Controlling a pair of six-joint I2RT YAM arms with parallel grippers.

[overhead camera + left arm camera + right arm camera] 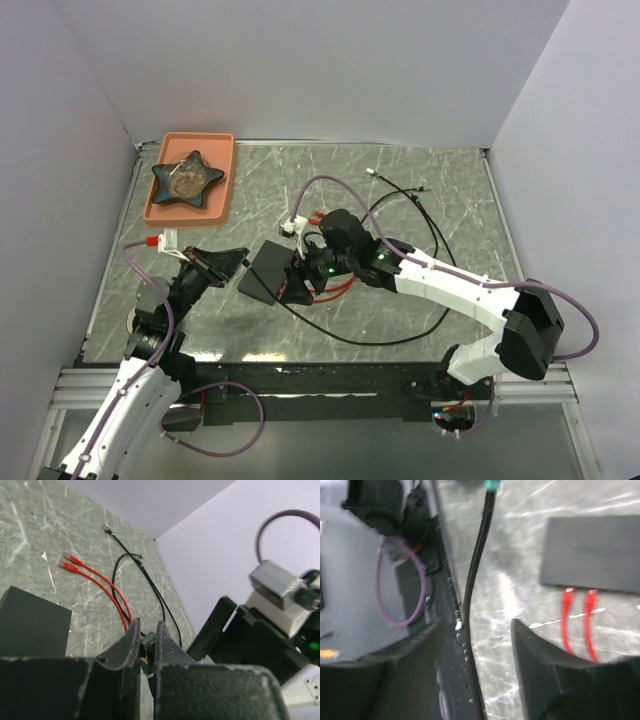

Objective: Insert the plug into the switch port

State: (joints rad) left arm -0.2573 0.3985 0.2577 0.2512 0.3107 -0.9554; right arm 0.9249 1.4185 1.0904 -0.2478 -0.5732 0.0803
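Left wrist view, up close: the left gripper (147, 630) has its two fingers pressed together on the plug (147, 649), a small dark bit with some green on it. This view shows that pinch most clearly. The switch (31, 624) lies just to the left of the fingers, flat on the table (30, 530). Its sockets cannot be seen from here. Farther off, two red cables (70, 568) and a thin black cable (155, 592) trail away across the table.

Right wrist view is blurry. The right gripper (477, 627) has its fingers spread wide. The black cable runs up between them and is not squeezed. Past the fingers, up to the right, lies the switch, cut off by the edge of the picture. Two red plugs (567, 600) are at its near side. It is hard to tell if they sit right in the sockets.

Top view shows what neither wrist view does. The switch lies between the two grippers, with the left one just beside its left end and the right one close at its right side. The plug is too small to make out from up there. Far back sits an orange tray (205, 143) holding a dark star dish (187, 178).
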